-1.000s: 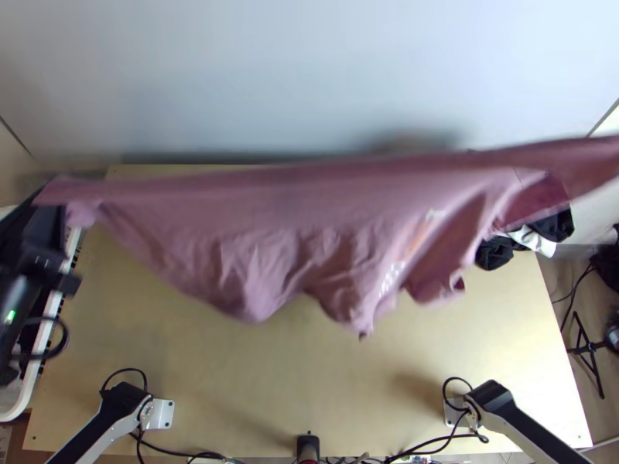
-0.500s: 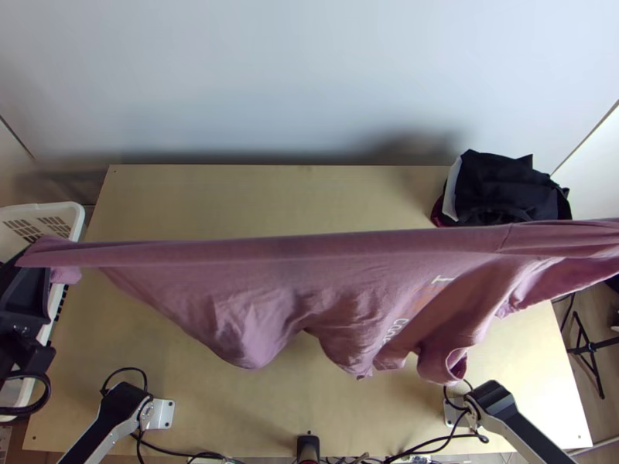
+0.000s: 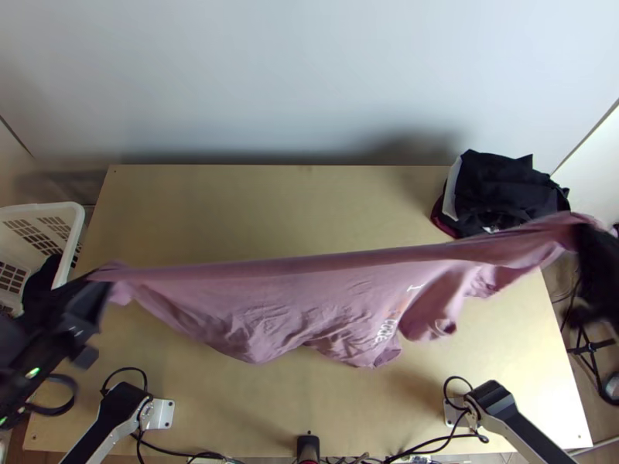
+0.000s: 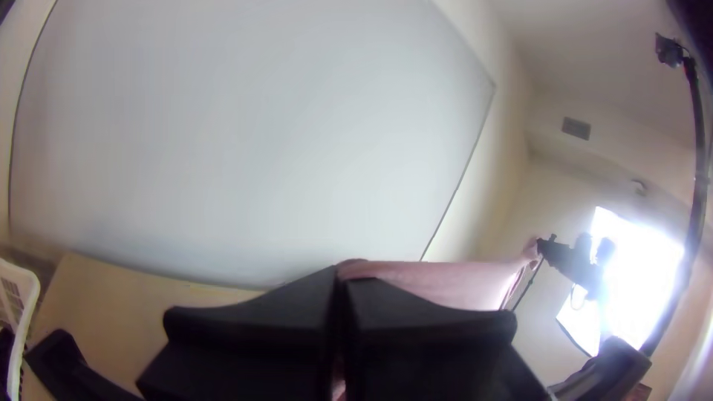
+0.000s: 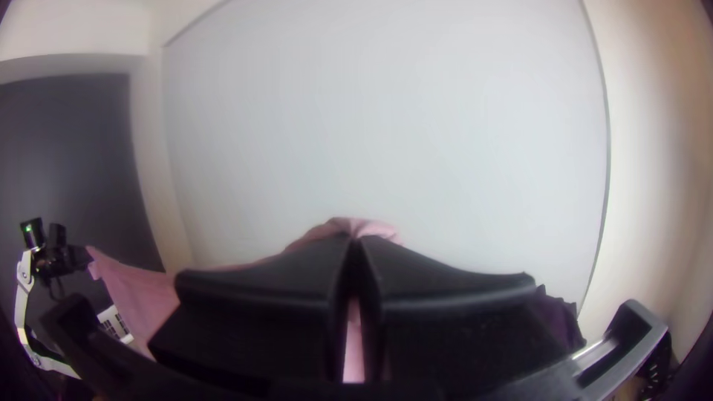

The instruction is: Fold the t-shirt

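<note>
Your workspace is the light wooden table point(image 3: 232, 209), and the pink t-shirt point(image 3: 263, 301) stretches across it from left to right, held up by its two ends; its far edge runs nearly straight while the rest sags toward the near side in loose folds. You can't tell from here how much of that sag touches the wood. The white basket point(image 3: 71, 215) stands at the left, and the pile of dark clothes point(image 3: 503, 185) lies at the far right corner, so you'd do well to lay the shirt down near of that pile. Your left gripper point(image 4: 340, 276) is clamped on one end of the cloth, and your right gripper point(image 5: 355, 242) is pinched on the other; which part of the shirt each has is hard to say. The step in hand looks like spreading it out: bring both ends down level and at one pace, let the sagging side land first, then draw the held edge away to pull the folds flat. Ease off if the edge strains, or a corner may slip. The pale lettering point(image 3: 387, 329) can serve as your check for creases.
</note>
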Available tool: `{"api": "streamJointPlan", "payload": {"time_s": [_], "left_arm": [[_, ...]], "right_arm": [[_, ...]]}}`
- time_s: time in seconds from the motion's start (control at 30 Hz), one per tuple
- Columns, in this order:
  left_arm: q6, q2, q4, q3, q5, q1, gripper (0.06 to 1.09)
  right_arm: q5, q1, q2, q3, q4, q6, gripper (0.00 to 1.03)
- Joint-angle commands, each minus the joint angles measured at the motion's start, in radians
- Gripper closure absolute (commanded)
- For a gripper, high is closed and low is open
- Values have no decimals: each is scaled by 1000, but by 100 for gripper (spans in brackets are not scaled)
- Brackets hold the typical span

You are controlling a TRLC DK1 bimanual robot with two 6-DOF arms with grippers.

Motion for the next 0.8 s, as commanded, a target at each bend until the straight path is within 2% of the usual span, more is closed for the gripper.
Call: {"api": "streamJointPlan", "payload": {"time_s": [0.0,0.13,0.33,0.63,0.77], "left_arm": [[-12,100,119,-154,22,-1,105],[-3,225,292,-257,21,-6,105],[69,463,527,-309,18,8,105],[141,913,846,-186,19,207,105],[147,1085,920,-109,10,235,105]], "right_arm": [[-19,27,87,-167,152,-17,100],[-19,29,207,-242,282,-30,100],[-41,24,398,-375,540,-80,100],[-76,-86,839,-303,867,-160,100],[-76,-117,984,-233,956,-160,100]]}}
